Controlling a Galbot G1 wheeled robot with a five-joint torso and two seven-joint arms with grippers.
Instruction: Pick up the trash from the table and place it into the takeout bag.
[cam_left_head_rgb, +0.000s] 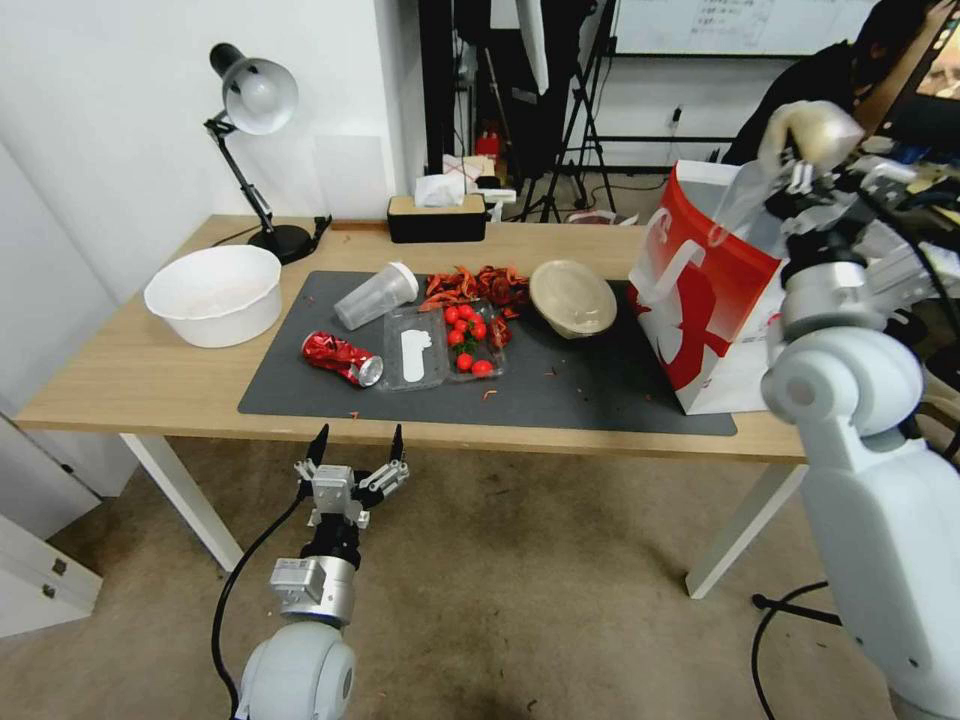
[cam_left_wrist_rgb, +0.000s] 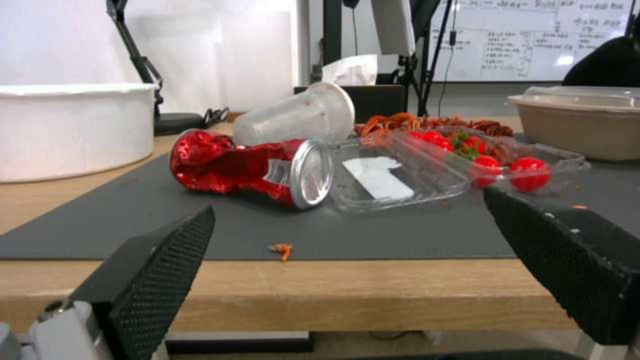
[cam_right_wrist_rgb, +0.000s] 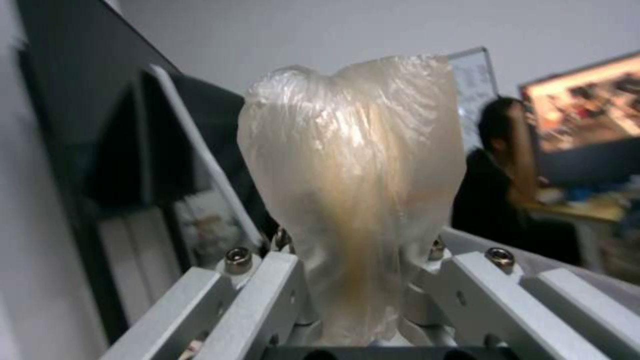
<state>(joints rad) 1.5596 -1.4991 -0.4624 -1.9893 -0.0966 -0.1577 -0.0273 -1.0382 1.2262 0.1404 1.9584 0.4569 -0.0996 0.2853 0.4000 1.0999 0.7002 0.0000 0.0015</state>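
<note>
One plastic-wrapped bun (cam_left_head_rgb: 812, 130) is being gripped by the right tool (cam_left_head_rgb: 800, 178) above the takeout bag (cam_left_head_rgb: 705, 300); the left tool (cam_left_head_rgb: 358, 447) is being held wide apart before the table (cam_left_head_rgb: 130, 375).

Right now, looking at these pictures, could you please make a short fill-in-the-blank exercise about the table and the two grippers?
1. The right gripper holds a plastic-wrapped bun above the red and white ____.
2. The left gripper hangs just before the table edge with its fingers ____.
3. The crushed red can lies on the dark grey ____.
4. The clear cup lies on its ____.

Missing words: bag; open; mat; side
</note>
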